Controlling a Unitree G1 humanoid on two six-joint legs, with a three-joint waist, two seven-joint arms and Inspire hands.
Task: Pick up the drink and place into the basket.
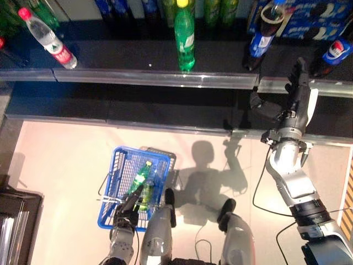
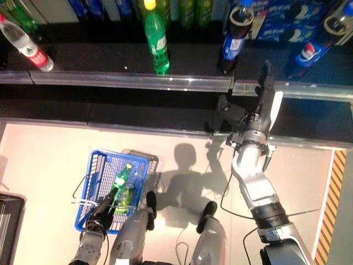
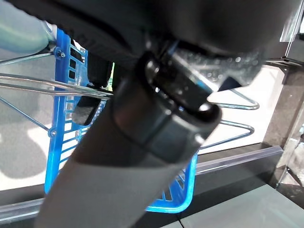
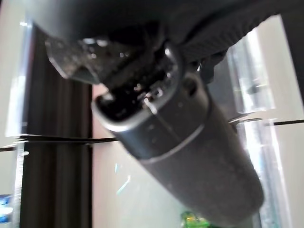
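Above the floor hangs the blue basket (image 1: 118,165), and there's a green drink bottle (image 1: 140,178) lying inside it already, its yellow-green cap pointing toward the shelf. The left robot hand (image 1: 128,208) is right at the basket's near rim, fingers (image 3: 83,114) hooked over the wire handle (image 3: 28,87) in the left wrist view, gripping it.

Up at the shelf (image 1: 154,78), the right robot hand (image 1: 292,99) is raised in front of the clear front rail, fingers straight and pointing up, thumb stuck out to the side, holding nothing. Just beyond it stand two dark cola bottles (image 1: 259,38) with blue labels. Mid-shelf stands a tall green bottle (image 1: 184,36) with a yellow cap, and toward the shelf's left end lies a clear water bottle (image 1: 48,38) with a red cap, tilted.
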